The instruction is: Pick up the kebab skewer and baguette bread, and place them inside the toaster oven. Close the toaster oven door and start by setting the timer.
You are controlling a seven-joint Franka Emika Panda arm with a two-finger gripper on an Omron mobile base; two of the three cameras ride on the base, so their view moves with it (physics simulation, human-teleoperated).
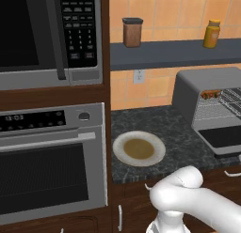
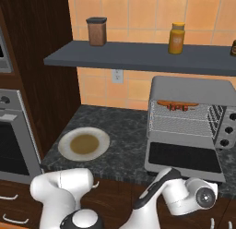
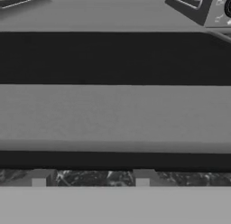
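A: The toaster oven (image 2: pixel 191 126) stands on the dark tabletop (image 2: pixel 124 135) at the right, under the shelf (image 2: pixel 138 57). Its door (image 2: pixel 184 158) lies folded down flat in front of it.

B: And the food?

A: On the wire rack inside, near the back, I see the kebab skewer (image 2: pixel 177 104), red and brown. The baguette bread seems to lie with it, but I cannot separate the two there. The plate (image 2: pixel 84 144) on the tabletop, well apart to the left, carries nothing.

B: So which step is in hand?

A: I judge that the loading is finished and that closing the door is now the step. The hand view looks closely along the lowered door (image 3: pixel 115 112), with its black bar handle (image 3: pixel 115 161) just above the tabletop.

B: What is the state of the tool?

A: I cannot tell. The robot's wrist is low in front of the door's edge, but the fingers are not visible to me.

B: What does the next move call for?

A: I think the tool must get under the handle edge or take hold of the bar, then lift the door in an arc until it shuts. After that, the timer knob (image 2: pixel 227 129) on the right panel needs turning.
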